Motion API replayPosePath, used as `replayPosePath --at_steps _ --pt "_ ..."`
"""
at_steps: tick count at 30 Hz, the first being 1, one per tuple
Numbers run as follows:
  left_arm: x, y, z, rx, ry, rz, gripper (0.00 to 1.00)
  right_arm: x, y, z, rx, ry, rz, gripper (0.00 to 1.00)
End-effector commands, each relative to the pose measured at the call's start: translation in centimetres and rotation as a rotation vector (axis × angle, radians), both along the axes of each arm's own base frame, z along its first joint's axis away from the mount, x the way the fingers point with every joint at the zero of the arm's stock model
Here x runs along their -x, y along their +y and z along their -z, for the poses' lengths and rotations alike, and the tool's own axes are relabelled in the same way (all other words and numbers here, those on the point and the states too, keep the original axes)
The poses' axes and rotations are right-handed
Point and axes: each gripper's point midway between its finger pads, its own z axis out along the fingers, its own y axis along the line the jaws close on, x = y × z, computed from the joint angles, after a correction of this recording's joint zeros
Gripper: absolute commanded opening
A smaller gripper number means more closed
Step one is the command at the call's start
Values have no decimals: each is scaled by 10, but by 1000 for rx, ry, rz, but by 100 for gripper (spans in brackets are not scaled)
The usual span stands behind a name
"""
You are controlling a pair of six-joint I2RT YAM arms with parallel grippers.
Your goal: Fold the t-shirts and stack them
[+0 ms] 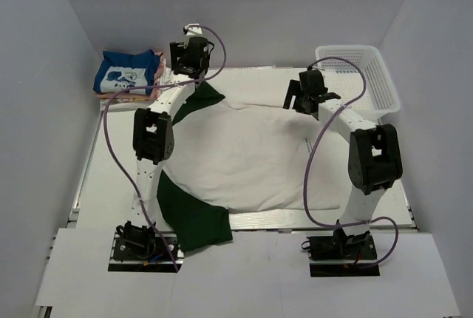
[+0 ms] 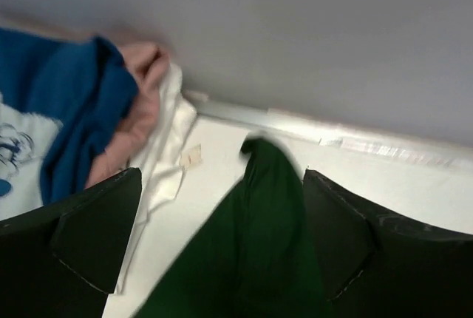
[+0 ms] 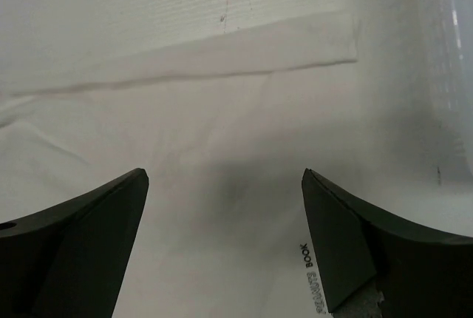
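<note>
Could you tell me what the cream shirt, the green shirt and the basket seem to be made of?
Cream shirt: soft matte cloth, it creases. Green shirt: matte cloth too, limp folds. Basket: probably white plastic, rigid open mesh walls.

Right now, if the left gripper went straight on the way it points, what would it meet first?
Most likely the grey back wall: the left gripper is open and points nearly level at it, with the dark green t-shirt lying below. Depth is unclear.

"BOOK" on the cream t-shirt
</note>
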Motion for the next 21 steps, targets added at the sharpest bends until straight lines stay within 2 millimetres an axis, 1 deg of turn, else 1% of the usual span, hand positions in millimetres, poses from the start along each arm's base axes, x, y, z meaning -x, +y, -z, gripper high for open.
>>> replayPosePath --at_steps 1,2,3,4,5,6,7,8,9,10,11,12,13,14,15,16,17,18,19,20,21 --pt "22 -5 -48 23 -12 41 100 -19 14 -49 -66 -141 -41 90" --pt "24 -11 -54 53 -45 74 100 -15 13 -61 -69 -167 -42 90" --pt "31 -12 -59 71 -58 90 100 -9 12 -53 -63 -153 -45 90" --pt "44 -10 -31 60 -1 103 100 -7 12 -55 -66 -164 -53 90" --pt "56 -10 -68 100 -78 127 100 -2 18 -64 -94 -179 -89 90" --pt "67 -10 -68 118 -72 135 100 7 21 -52 -99 -152 -106 90" --pt "81 -7 -47 119 -20 141 100 11 22 -50 -103 -141 -121 90" --pt "96 -13 -70 148 -53 177 100 18 27 -48 -121 -128 -147 90" --pt "113 -10 -45 148 20 182 100 28 23 -37 -119 -94 -144 90" --pt "125 -18 -41 182 38 212 100 34 24 -36 -133 -82 -141 90" --pt "136 -18 -35 193 60 224 100 46 21 -16 -124 -37 -141 90" --pt "158 -13 -24 202 101 230 100 51 21 -19 -129 -44 -140 90" --pt "169 -17 -17 244 123 247 100 54 20 -19 -132 -45 -143 90" --pt "179 -18 -8 266 149 252 100 66 16 -1 -126 2 -139 90" --pt "195 -16 16 277 219 247 100 71 17 -4 -126 0 -145 90" --pt "205 -19 19 314 232 262 100 76 15 1 -118 17 -145 90" --pt "215 -16 40 311 284 248 100 85 13 12 -108 45 -151 90" --pt "223 -15 48 318 312 248 100 88 12 11 -109 44 -149 90" --pt "227 -15 55 340 323 232 100 93 10 18 -98 68 -149 90" --pt "233 -11 70 341 360 199 100 96 11 22 -91 82 -159 90" --pt "235 -11 78 346 375 190 100 98 11 27 -88 98 -162 90"
